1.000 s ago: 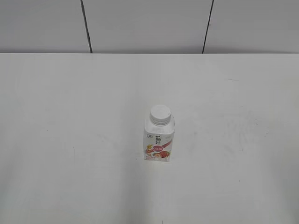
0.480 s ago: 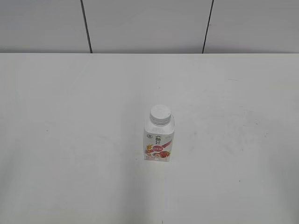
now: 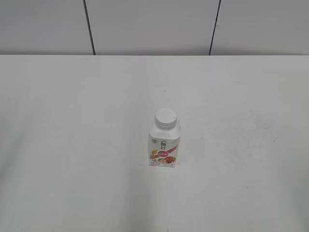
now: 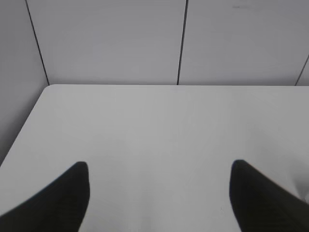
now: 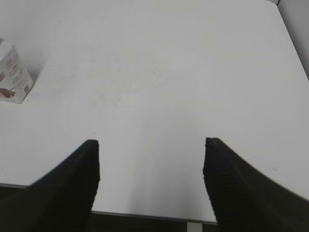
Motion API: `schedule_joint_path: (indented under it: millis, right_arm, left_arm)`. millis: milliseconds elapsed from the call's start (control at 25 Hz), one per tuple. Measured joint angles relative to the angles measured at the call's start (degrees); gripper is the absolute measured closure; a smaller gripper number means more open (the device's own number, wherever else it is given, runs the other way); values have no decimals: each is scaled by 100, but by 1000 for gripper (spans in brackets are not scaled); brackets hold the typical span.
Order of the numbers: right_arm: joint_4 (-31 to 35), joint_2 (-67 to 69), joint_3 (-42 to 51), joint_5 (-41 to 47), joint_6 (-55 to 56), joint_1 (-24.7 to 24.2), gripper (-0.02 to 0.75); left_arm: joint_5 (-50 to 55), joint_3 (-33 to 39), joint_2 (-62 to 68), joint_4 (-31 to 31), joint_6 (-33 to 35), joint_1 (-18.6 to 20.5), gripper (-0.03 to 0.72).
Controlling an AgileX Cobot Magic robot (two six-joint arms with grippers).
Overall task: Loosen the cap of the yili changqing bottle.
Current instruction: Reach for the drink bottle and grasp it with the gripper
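Note:
The yili changqing bottle (image 3: 164, 146), white with a pink-red band and strawberry pictures, stands upright near the middle of the white table (image 3: 72, 121). Its white cap (image 3: 165, 118) sits on the neck. Neither gripper shows in the exterior view. In the right wrist view the bottle's lower body (image 5: 13, 76) is at the far left edge, its cap cut off. My right gripper (image 5: 151, 145) is open and empty over the table's near edge, well right of the bottle. My left gripper (image 4: 159, 169) is open and empty over bare table; the bottle's edge just shows at the right edge of that view.
A grey panelled wall (image 3: 154, 24) rises behind the table's far edge. The table's left corner and side edge (image 4: 29, 121) show in the left wrist view. The table's front edge (image 5: 145, 216) lies under my right gripper.

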Motion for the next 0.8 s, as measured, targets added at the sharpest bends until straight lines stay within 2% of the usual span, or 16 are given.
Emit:
schedule_joint_path:
  millis: [560,800]
  right_arm:
    - [0,0,0,0,0,0,204]
    - [0,0,0,0,0,0,204]
  left_arm:
    - [-3929,0,3716,-35,0,-23,144]
    - [-5230,0,4906,32,0,-588,144]
